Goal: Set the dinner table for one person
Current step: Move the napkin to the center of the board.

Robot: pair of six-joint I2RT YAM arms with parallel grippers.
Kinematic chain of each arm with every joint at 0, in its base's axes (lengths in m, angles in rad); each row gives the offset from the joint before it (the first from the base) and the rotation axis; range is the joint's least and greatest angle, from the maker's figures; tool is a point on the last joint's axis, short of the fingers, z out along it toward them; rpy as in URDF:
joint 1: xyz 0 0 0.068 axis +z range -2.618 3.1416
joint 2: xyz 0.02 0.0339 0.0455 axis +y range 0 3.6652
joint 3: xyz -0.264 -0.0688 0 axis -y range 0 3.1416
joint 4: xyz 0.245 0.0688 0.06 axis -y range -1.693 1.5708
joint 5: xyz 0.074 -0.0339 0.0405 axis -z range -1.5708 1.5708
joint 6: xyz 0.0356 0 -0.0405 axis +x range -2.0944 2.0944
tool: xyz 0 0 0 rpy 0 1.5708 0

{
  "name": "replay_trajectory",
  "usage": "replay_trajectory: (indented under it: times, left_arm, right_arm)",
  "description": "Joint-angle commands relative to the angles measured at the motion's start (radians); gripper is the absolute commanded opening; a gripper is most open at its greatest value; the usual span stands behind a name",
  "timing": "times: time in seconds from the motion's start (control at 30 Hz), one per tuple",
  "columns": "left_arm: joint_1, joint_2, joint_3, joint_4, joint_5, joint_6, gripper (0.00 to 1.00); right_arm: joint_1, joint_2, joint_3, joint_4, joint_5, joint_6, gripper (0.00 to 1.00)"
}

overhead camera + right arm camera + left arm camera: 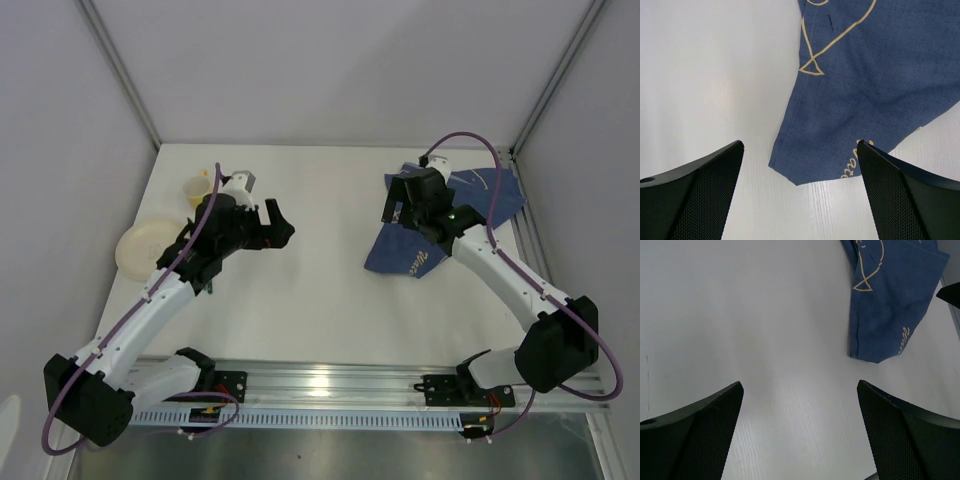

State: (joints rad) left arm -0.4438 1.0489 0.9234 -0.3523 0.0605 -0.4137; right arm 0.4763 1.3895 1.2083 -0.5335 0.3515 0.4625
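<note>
The dinner table (320,290) is a wide white tabletop with silver rails. A dark blue cloth (412,250) with pale line drawings lies rumpled at its right side. My right gripper (393,208) hovers open above the cloth's near-left corner (795,175); its black fingers (700,190) have nothing between them. My left gripper (280,225) hangs open over bare tabletop (740,315) left of centre, apart from the cloth (890,305) seen at that view's upper right. A cream plate (140,248) lies at the table's left edge.
A small yellowish cup (197,188) stands behind the plate at the far left. A dark thin object (212,285) peeks out under the left arm. White walls enclose the table on three sides, and a rail (330,385) with the arm bases runs along the near edge.
</note>
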Motion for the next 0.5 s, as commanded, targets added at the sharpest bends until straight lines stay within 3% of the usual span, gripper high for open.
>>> replay_trajectory:
  times: [0.0, 0.2, 0.47]
  left_arm:
    - [0.005, -0.02, -0.005, 0.026, 0.007, 0.006, 0.99]
    - [-0.003, -0.013, -0.008, 0.027, -0.017, -0.007, 0.99]
    - [-0.024, -0.006, -0.001, 0.001, -0.045, -0.042, 0.99]
  right_arm:
    - [0.007, -0.015, 0.007, 0.061, 0.011, -0.027, 0.99]
    - [0.008, 0.101, 0.026, 0.011, 0.047, 0.002, 1.0]
    - [0.036, 0.478, 0.217, -0.157, 0.164, 0.067, 0.99]
